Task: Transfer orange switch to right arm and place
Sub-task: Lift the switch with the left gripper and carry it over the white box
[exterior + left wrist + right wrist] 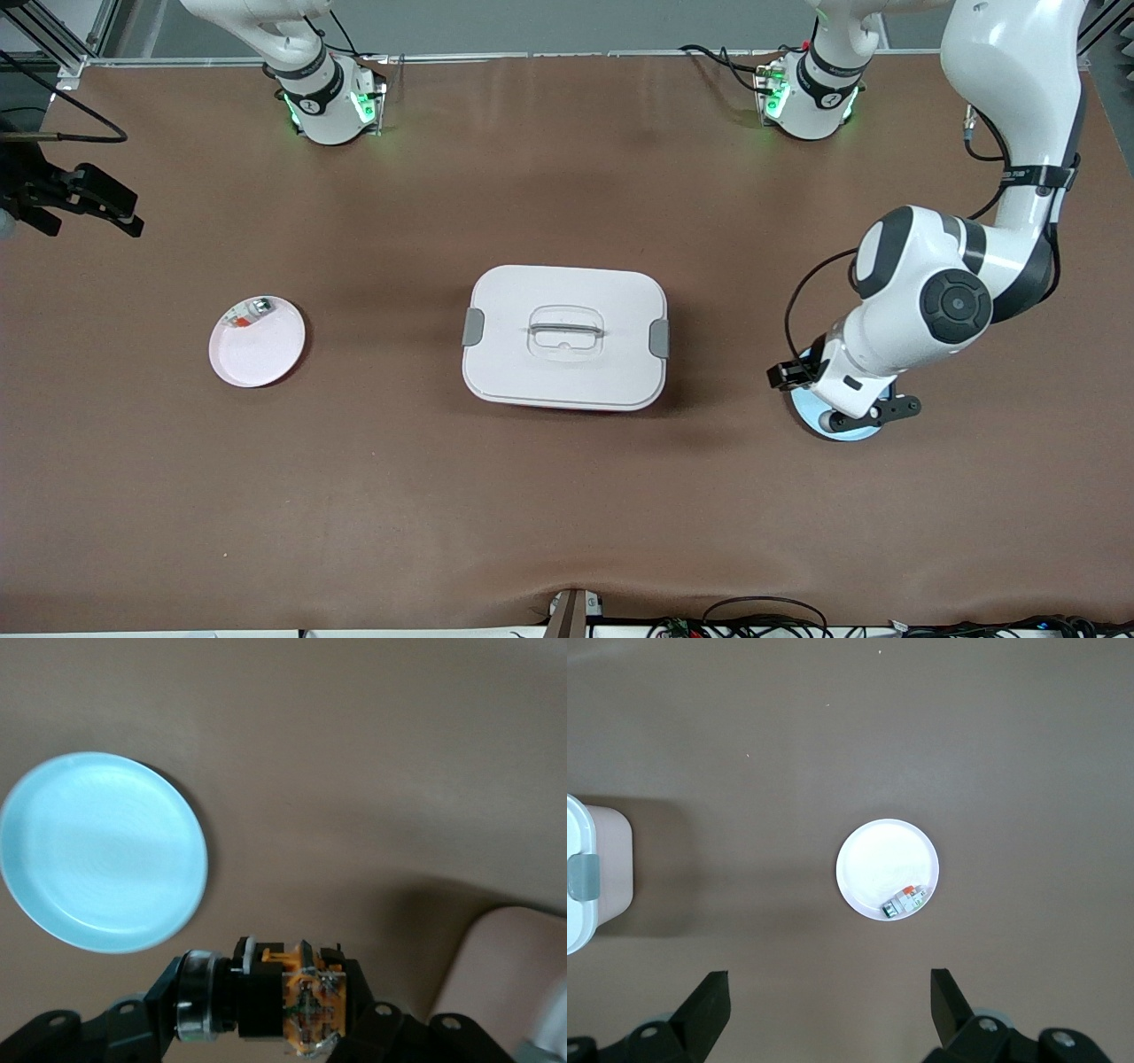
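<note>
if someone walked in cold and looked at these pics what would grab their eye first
Probably the big white lidded box at the middle of the table. Next, the left gripper over the blue plate at the left arm's end, shut on the orange switch. The right gripper hangs open above the white plate holding a small silvery item.

1. Even, fairly bright light falls from overhead on the brown table (567, 496), with a faint sheen near the arm bases.
2. The white box (565, 337) casts a soft shadow around its foot.
3. In the left wrist view the blue plate (102, 850) looks slightly soft, and the orange switch (306, 1005) close to the lens is blurred.
4. The right wrist view is clear, and the white plate (887, 870) shows mild glare.
</note>
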